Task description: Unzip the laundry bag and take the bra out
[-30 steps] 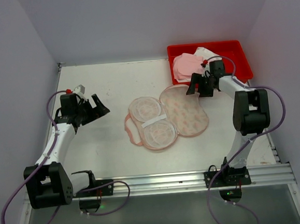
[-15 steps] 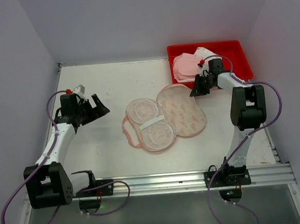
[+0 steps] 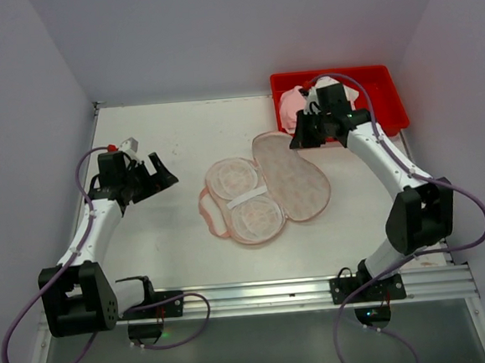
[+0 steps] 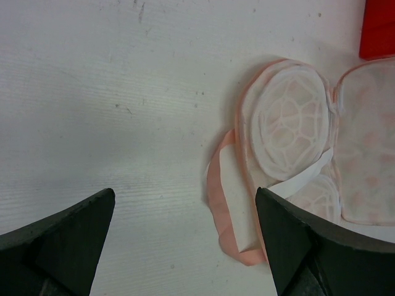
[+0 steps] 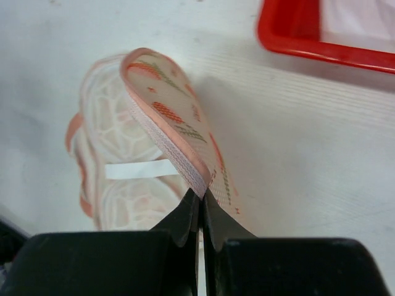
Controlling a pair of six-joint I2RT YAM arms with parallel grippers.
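Note:
The laundry bag (image 3: 244, 200) lies unzipped in the middle of the table, its two white mesh domes facing up. Its printed lid (image 3: 297, 181) is folded out to the right. My right gripper (image 3: 296, 141) is shut on the lid's pink-trimmed far edge. In the right wrist view the gripper (image 5: 202, 196) pinches that edge, and the lid (image 5: 173, 117) stands up on edge. My left gripper (image 3: 162, 173) hangs open over bare table left of the bag. In the left wrist view the gripper (image 4: 185, 192) is empty, with the bag (image 4: 290, 123) and its pink loop (image 4: 219, 203) ahead. No bra shows inside the bag.
A red tray (image 3: 381, 76) stands at the back right, just behind my right gripper, with a plain pink garment (image 3: 291, 104) and white cloth in it. Its corner (image 5: 296, 31) shows in the right wrist view. White walls close off three sides of the table.
My right gripper has shut on the lid's far edge and moved left and up with it, tilting the lid. The bag has slid slightly left. The left arm has not moved.

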